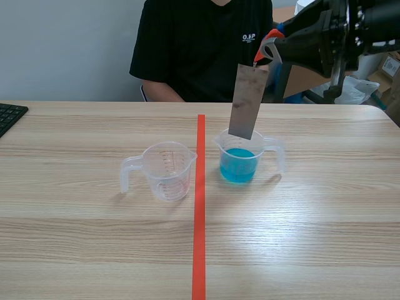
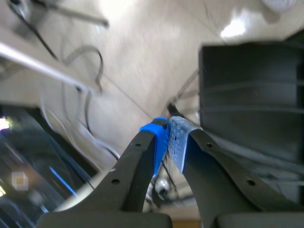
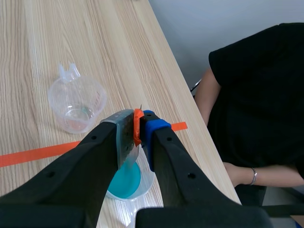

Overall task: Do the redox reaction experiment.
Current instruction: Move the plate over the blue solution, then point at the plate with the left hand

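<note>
Item: thin grey metal plate (image 1: 248, 102), rectangular, hanging nearly upright.
Location: over the clear plastic cup of blue liquid (image 1: 240, 164), lower edge at the cup's mouth and not in the liquid.
Right gripper (image 1: 265, 53): clamped on an orange-red clip that grips the plate's top end.
Left gripper (image 2: 167, 138): closed, holding nothing.
Handling: probably stiff, light and smooth. Best pinched at the top end, faces flat to the pads.
Other vessel: empty clear measuring cup (image 1: 166, 170), across the tape line.
Surface: pale wood-grain table (image 1: 312, 237).
Room: seated person in black (image 1: 200, 44) opposite, and a black keyboard (image 1: 9, 115) at the table's edge.
</note>
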Motion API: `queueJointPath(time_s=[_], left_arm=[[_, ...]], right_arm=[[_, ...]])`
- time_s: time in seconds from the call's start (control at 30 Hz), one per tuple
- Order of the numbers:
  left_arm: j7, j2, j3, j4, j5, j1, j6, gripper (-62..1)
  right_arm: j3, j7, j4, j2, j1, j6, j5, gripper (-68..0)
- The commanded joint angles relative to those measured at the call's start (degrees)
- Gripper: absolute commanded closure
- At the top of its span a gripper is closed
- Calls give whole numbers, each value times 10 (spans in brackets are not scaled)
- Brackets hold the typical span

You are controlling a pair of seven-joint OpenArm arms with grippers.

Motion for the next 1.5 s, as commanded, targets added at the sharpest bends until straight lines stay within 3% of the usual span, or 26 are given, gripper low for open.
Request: queueJointPath(time_s=[0.0,0.13,0.3,0.53,0.67,1.1,1.23,1.37,1.47], left_arm=[[-21,-30,-2,38,-7,24,-5,-40],[-64,-76,-2,94,-15,65,-42,-40],[-109,-136,-2,156,-40,90,-63,-40],[-108,-218,2,239,-51,82,-95,-40],[-108,-249,19,264,-55,30,-106,-40],[-98,-285,197,288,-48,-229,-106,-40],[-56,-286,275,312,-48,-315,-106,-40],[-12,-267,369,324,-47,-413,-105,-40],[45,-224,419,324,-37,-482,-98,-40]], right_arm=[[5,11,3,8,18,3,4,-13],[5,18,3,7,18,3,4,-13],[5,18,3,6,18,3,4,-13],[5,18,3,6,18,3,4,-13],[5,17,3,5,18,3,4,-13],[5,18,3,5,18,3,4,-13],[5,18,3,5,18,3,4,-13],[5,18,3,5,18,3,4,-13],[5,18,3,5,18,3,4,-13]])
